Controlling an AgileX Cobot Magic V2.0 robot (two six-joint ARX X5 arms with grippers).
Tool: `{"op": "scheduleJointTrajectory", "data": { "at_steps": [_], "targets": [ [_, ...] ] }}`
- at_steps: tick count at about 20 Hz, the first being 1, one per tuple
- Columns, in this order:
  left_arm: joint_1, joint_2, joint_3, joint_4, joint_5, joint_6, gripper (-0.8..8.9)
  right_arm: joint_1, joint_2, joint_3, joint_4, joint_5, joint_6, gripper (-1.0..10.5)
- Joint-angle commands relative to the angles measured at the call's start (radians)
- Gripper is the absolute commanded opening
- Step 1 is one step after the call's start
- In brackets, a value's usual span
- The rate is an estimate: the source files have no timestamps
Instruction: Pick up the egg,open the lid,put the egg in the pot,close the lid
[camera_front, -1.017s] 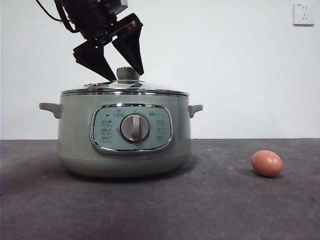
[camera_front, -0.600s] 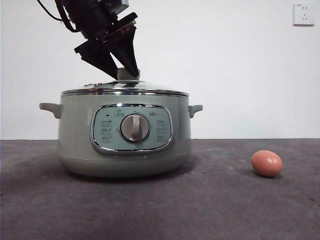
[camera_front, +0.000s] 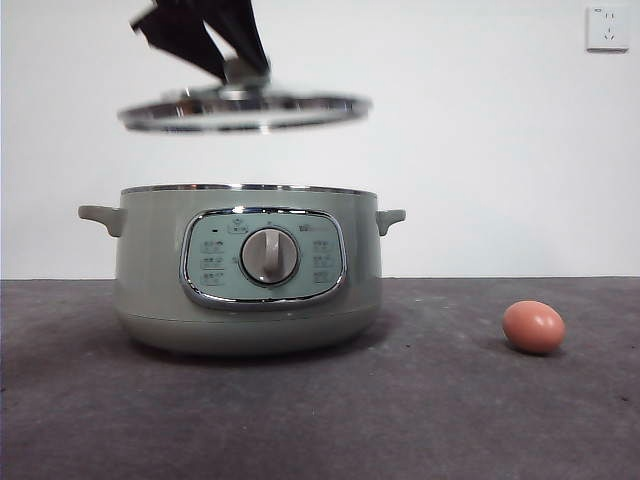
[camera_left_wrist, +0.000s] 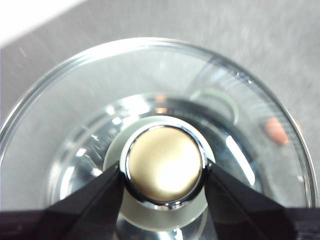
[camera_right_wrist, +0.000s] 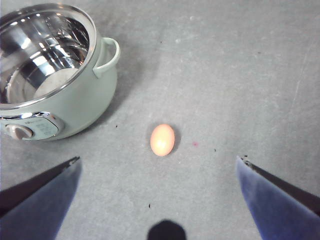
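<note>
The sage-green pot (camera_front: 248, 270) stands open on the dark table, its shiny inside showing in the right wrist view (camera_right_wrist: 45, 75). My left gripper (camera_front: 235, 65) is shut on the knob (camera_left_wrist: 164, 167) of the glass lid (camera_front: 243, 108) and holds the lid level, well above the pot's rim. The reddish-brown egg (camera_front: 533, 326) lies on the table to the right of the pot. In the right wrist view the egg (camera_right_wrist: 162, 139) lies between and beyond the open jaws of my right gripper (camera_right_wrist: 160, 167), which hovers high above it.
A white wall stands behind the table, with a wall socket (camera_front: 607, 27) at the top right. The grey table surface (camera_front: 420, 410) stretches in front of the pot and around the egg.
My left gripper closed on the lid's knob and lifted the lid straight up off the pot. The egg and the pot have not moved.
</note>
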Motion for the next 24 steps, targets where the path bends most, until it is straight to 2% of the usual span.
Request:
{"op": "scheduleJointTrajectory", "data": {
  "at_steps": [1,8,13,21,24],
  "targets": [
    [0.032,-0.081,0.010,0.012,0.004,-0.007,-0.08,0.001,0.050,0.003,0.019,-0.003,-0.004,6.3],
    [0.153,-0.363,0.010,-0.127,0.004,-0.014,-0.08,0.034,0.350,0.003,0.107,-0.001,0.000,6.3],
    [0.173,-0.509,0.010,-0.209,0.003,-0.022,-0.08,0.109,0.599,0.003,0.200,0.032,0.016,6.3],
    [0.173,-0.572,0.010,-0.279,0.002,-0.030,-0.08,0.183,0.822,0.003,0.304,0.124,0.028,6.2],
    [0.173,-0.572,0.010,-0.281,0.000,-0.030,-0.08,0.183,0.860,0.003,0.328,0.132,0.035,5.5]
  ]
}}
